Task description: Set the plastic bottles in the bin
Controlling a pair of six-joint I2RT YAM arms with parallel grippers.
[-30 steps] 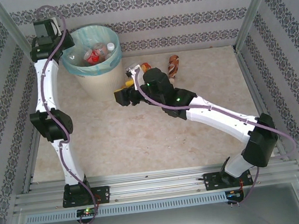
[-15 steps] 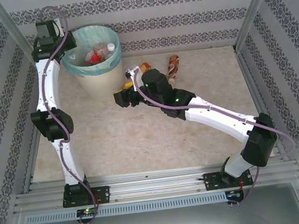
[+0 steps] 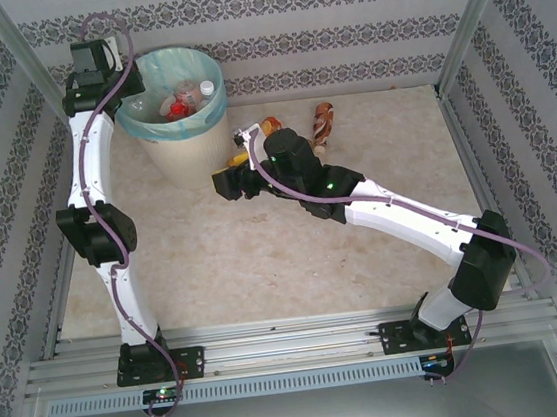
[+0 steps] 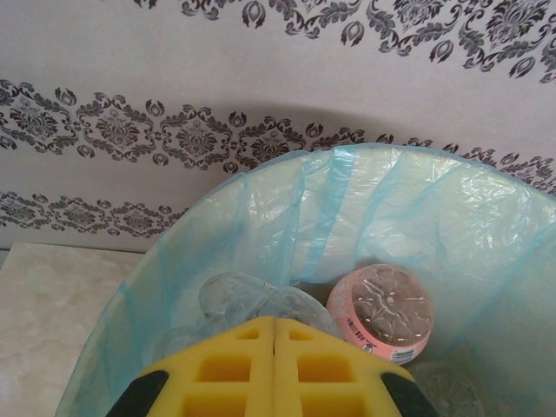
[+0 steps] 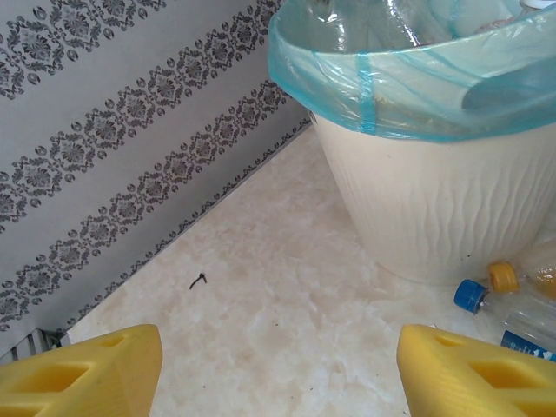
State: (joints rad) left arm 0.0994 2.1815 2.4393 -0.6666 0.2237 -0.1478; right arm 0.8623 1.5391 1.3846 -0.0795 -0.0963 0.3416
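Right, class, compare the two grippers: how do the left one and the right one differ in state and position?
The left gripper is shut, its jaws pressed together; the right gripper stands open. The left gripper hangs over the mouth of the bin; the right gripper sits high over the table, to the right of the bin. Shared: both are yellow-tipped and empty.

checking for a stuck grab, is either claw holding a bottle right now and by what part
Nothing is held. The left claw is shut empty over the bin; the right claw is open with nothing in it.
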